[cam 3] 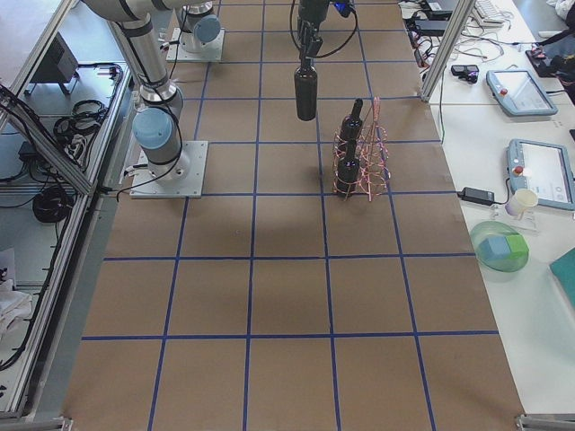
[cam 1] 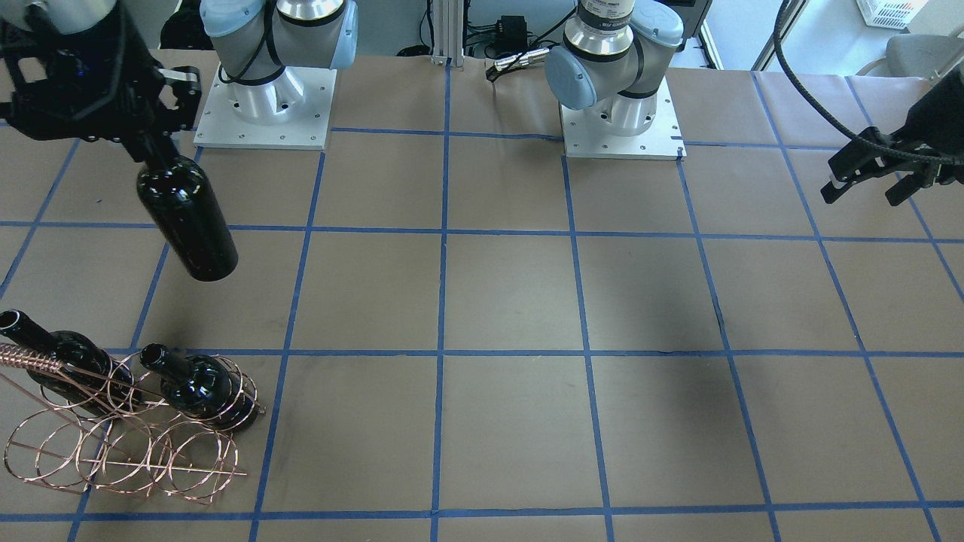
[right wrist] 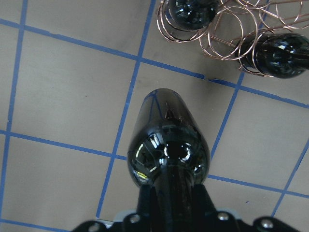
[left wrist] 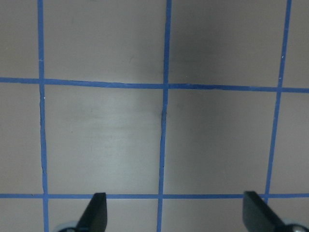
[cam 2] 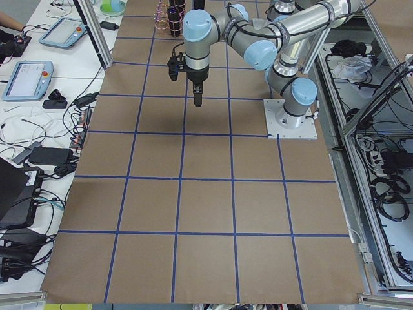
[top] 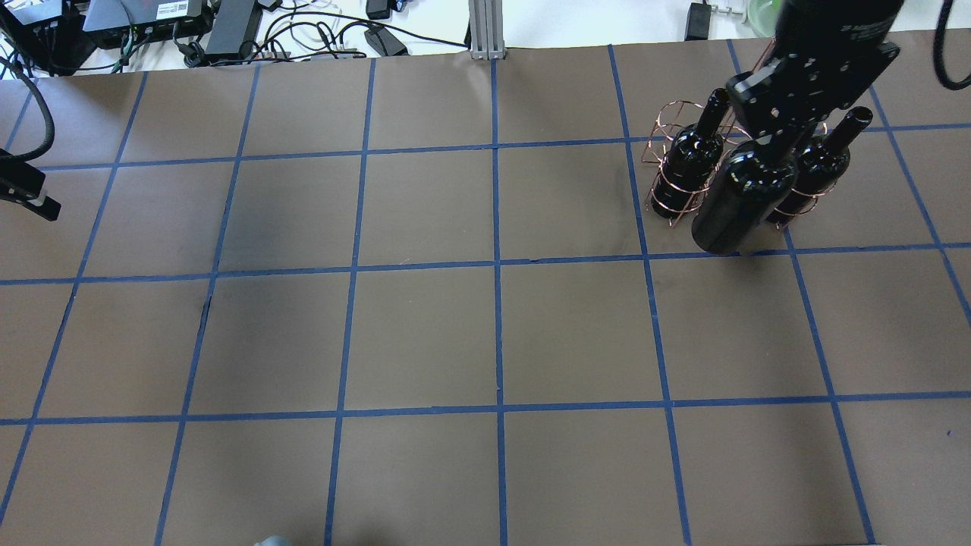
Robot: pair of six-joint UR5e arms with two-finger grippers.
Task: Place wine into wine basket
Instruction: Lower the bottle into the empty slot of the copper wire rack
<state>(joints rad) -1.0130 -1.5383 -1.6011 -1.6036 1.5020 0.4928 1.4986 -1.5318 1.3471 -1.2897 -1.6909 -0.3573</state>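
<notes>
My right gripper (cam 1: 147, 147) is shut on the neck of a near-black wine bottle (cam 1: 186, 220), which hangs base down above the table, on the robot's side of the wine basket (cam 1: 128, 440). The overhead view shows the held bottle (top: 737, 203) in front of the copper wire basket (top: 669, 163). Two more bottles (cam 1: 197, 386) (cam 1: 66, 352) stand in the basket's hoops. The right wrist view looks down the held bottle (right wrist: 169, 145), with the basket (right wrist: 231, 36) beyond it. My left gripper (cam 1: 866, 181) is open and empty, far off at the other end of the table; its fingertips (left wrist: 99, 210) show wide apart.
The two arm bases (cam 1: 263, 105) (cam 1: 621, 113) stand at the table's robot edge. Brown paper with a blue tape grid (top: 497, 265) covers the table. Cables and boxes (top: 152, 23) lie beyond the far edge.
</notes>
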